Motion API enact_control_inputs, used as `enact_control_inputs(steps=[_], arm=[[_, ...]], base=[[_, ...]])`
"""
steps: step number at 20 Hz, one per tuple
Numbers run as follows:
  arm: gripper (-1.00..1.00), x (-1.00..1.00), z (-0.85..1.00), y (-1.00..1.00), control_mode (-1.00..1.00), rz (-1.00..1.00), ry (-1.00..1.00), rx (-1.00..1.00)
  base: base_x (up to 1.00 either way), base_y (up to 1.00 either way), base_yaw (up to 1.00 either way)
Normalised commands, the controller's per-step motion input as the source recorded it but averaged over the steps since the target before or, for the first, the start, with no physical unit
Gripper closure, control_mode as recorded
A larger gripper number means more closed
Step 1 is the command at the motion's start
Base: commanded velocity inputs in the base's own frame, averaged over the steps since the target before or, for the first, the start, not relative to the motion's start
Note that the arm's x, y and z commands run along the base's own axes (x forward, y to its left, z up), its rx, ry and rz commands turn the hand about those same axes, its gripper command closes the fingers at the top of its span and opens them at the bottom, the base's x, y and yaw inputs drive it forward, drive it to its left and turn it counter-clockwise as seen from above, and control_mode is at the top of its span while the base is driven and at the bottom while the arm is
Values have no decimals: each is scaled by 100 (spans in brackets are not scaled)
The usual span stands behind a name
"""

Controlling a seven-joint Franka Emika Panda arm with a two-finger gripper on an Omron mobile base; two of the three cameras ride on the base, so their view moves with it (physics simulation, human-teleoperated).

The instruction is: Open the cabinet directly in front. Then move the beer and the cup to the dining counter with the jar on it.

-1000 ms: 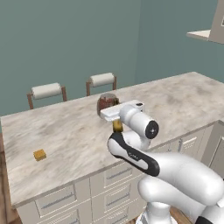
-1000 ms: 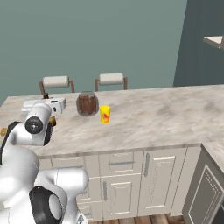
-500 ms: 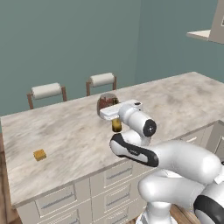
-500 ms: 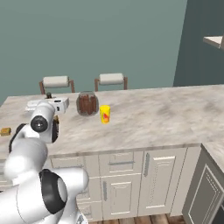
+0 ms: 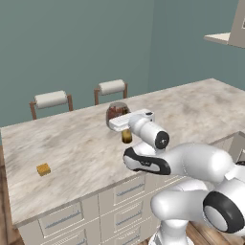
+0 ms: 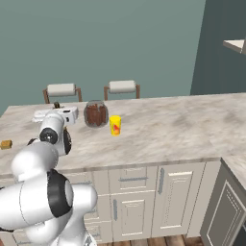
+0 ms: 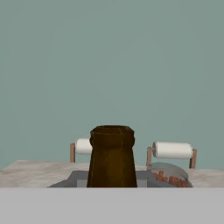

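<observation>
Beer [image 7: 112, 157] stands upright in the closed end effector [image 5: 125, 125], clamped at the neck, over the counter [image 5: 76, 143]; the jar [image 6: 96, 114] sits just beside it, the cup [image 6: 115, 125] beyond the jar

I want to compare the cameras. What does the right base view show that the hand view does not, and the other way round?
Right base view alone: the yellow cup beside the jar, a small tan block on the counter, the drawers. Hand view alone: the beer neck up close, held in the pincer. Both: the jar, two stools, the teal wall.
</observation>
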Motion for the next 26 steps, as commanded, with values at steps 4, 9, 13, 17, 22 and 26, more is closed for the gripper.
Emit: enact_control_inputs(steps=[4,9,13,17,22,26], arm=[[100,0,-25,0,-100,0,0,0],[100,2,-15,0,-100,0,0,0],[100,14,-19,0,-100,0,0,0],[100,19,-14,0,-100,0,0,1],[100,22,-27,0,-100,0,-3,0],[100,6,-45,0,-100,0,-9,4]], base=[[0,0,0],[0,0,0],[0,0,0],[0,0,0],[0,0,0],[0,0,0]])
